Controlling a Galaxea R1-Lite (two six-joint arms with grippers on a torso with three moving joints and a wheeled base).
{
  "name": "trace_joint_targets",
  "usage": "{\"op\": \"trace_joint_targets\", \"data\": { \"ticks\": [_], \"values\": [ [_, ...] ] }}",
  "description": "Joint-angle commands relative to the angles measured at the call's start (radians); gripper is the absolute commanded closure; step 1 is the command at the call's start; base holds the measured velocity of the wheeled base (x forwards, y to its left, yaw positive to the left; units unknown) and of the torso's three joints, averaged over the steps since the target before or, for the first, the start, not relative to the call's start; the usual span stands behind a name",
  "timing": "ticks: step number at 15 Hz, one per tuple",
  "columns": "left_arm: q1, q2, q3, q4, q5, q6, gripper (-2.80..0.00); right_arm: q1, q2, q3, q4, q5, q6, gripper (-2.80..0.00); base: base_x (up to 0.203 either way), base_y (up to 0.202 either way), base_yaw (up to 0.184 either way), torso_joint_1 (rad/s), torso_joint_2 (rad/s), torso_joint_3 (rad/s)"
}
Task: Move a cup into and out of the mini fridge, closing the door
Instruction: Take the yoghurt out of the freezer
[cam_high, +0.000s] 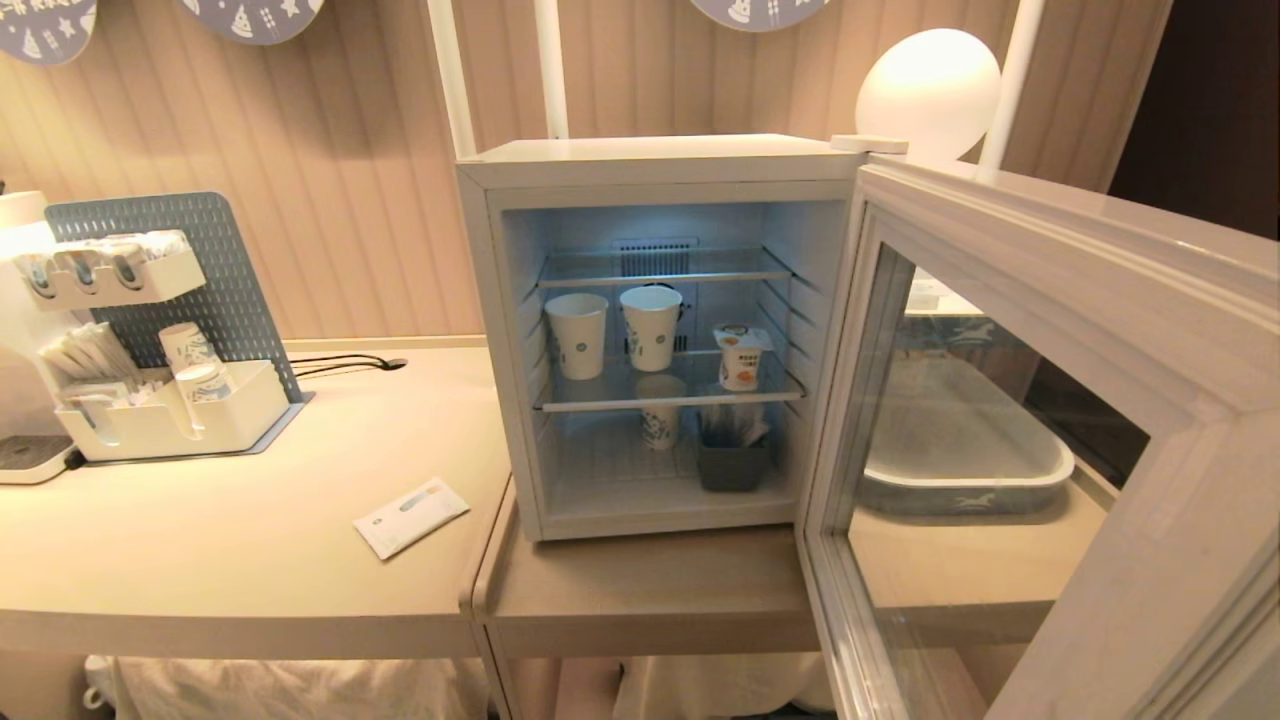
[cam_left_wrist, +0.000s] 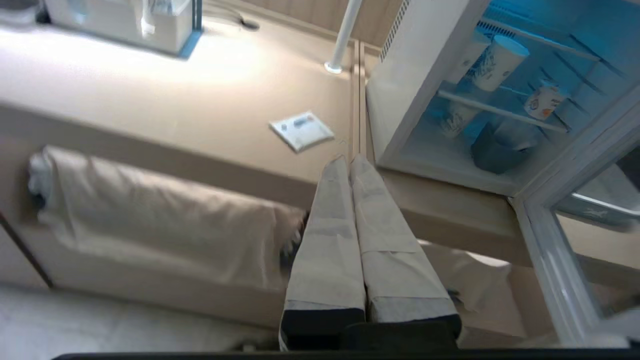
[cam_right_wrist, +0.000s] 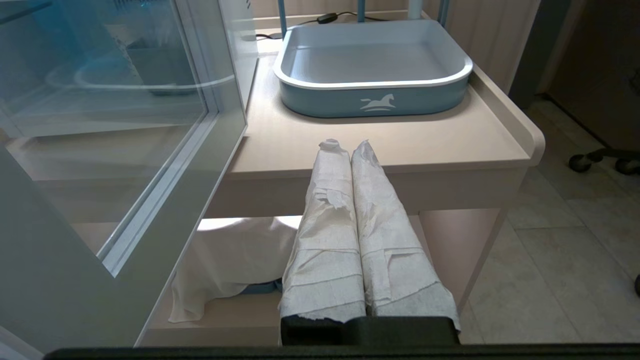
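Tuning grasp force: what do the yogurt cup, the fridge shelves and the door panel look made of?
The cup: likely thin plastic, printed label, foil-looking lid. Shelves: probably glass, see-through, a paper cup shows beneath. Door: clear glass-like pane showing the tray behind, matte frame.

The mini fridge (cam_high: 650, 340) stood on the counter (cam_high: 640, 590) near its front edge, with the door (cam_high: 1050, 440) swung wide open on the right. On the middle glass shelf (cam_high: 668, 392) the cup (cam_high: 741, 357) stood at the right end, with two paper cups (cam_high: 577, 335) to its left; a third paper cup (cam_high: 660, 410) and a dark bin (cam_high: 732, 462) sat on the fridge floor below. A flat white packet (cam_high: 411, 517) lay on the counter left of the fridge, near the front edge, and a blue-sided tray (cam_high: 965, 455) showed through the door glass.
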Motion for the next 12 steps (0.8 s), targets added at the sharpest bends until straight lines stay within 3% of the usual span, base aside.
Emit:
{"op": "trace_joint_targets", "data": {
  "ticks": [1,3,4,6,7,9,11,12],
  "values": [
    [0.055,-0.079,-0.096,0.188,-0.021,-0.043,0.00,0.000,0.001,0.000,0.002,0.001,-0.001,0.00,0.000,0.000,0.000,0.000,0.00,0.000],
    [0.191,-0.084,-0.104,0.207,-0.080,-0.026,0.00,0.000,0.001,-0.001,0.004,0.001,-0.002,0.00,0.000,0.000,0.000,0.000,0.00,0.000],
    [0.227,-0.090,-0.115,0.232,-0.145,-0.011,0.00,0.000,0.001,-0.001,0.004,-0.001,0.000,0.00,0.000,0.000,0.000,0.000,0.00,0.000],
    [0.191,-0.155,-0.073,0.230,-0.201,0.013,0.00,0.000,0.001,-0.001,0.005,0.000,-0.002,0.00,0.000,0.000,0.000,0.000,0.00,0.000],
    [0.182,-0.214,0.005,0.192,-0.217,0.044,0.00,0.000,0.001,-0.001,0.005,-0.001,-0.002,0.00,0.000,0.000,0.000,0.000,0.00,0.000],
    [0.175,-0.321,0.215,0.076,-0.243,0.111,0.00,0.000,0.001,-0.001,0.005,-0.001,0.000,0.00,0.000,0.000,0.000,0.000,0.00,0.000],
    [0.172,-0.345,0.430,-0.152,-0.237,0.091,0.00,0.000,0.001,-0.001,0.005,0.000,0.000,0.00,0.000,0.000,0.000,0.000,0.00,0.000],
    [0.171,-0.350,0.564,-0.317,-0.222,0.086,0.00,0.000,0.001,-0.001,0.005,0.000,-0.001,0.00,0.000,0.000,0.000,0.000,0.00,0.000]
  ]
}}
